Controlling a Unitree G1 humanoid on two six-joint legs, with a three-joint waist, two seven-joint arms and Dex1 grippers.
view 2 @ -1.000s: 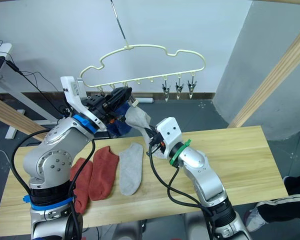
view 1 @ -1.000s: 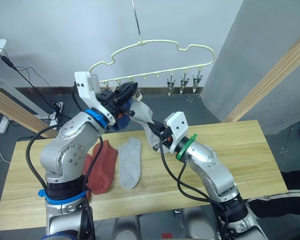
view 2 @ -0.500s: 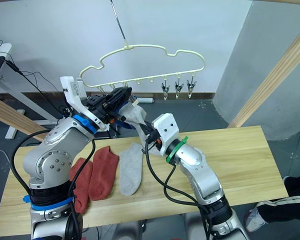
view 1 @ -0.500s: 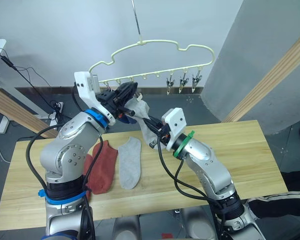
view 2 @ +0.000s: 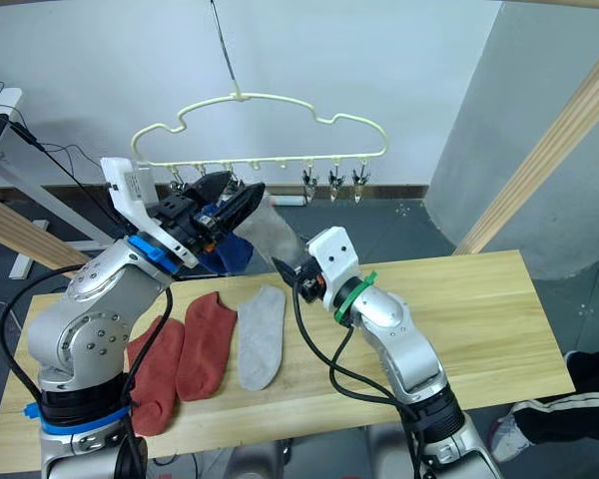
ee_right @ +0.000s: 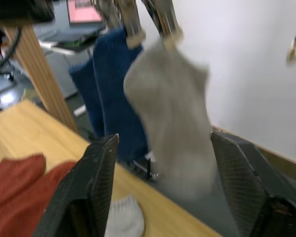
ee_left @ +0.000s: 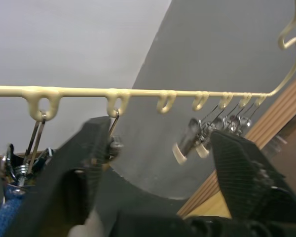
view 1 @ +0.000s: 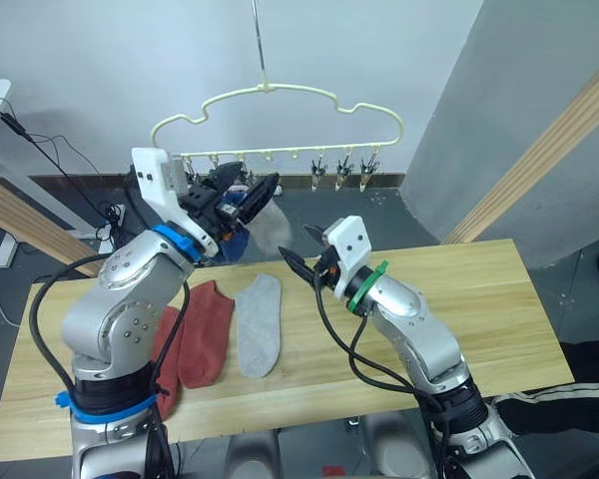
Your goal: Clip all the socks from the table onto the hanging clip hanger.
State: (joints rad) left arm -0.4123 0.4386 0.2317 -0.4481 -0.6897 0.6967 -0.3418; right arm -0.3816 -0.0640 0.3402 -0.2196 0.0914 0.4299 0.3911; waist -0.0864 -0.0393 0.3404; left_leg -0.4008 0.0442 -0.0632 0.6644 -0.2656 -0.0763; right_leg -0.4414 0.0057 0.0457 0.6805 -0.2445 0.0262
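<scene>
Up near the frame's upper centre, the clip hanger (view 1: 280, 125) runs left to right. A grey sock (ee_right: 170, 113) hangs from a clip, long axis vertical, toe down, beside blue socks (ee_right: 111, 98). My left gripper (view 1: 248, 196) and right gripper (view 1: 301, 249) both have jaws apart, empty.

Pale-yellow hanger (view 1: 280, 100); grey sock (ee_right: 170, 118) and blue socks (ee_right: 111, 94) clipped; rust-red socks (view 1: 205, 334) and grey sock (view 1: 260, 324) on pale wood counter (view 1: 479, 309).

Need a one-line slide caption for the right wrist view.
Open right gripper faces a grey sock hanging from a clip beside blue socks.
</scene>
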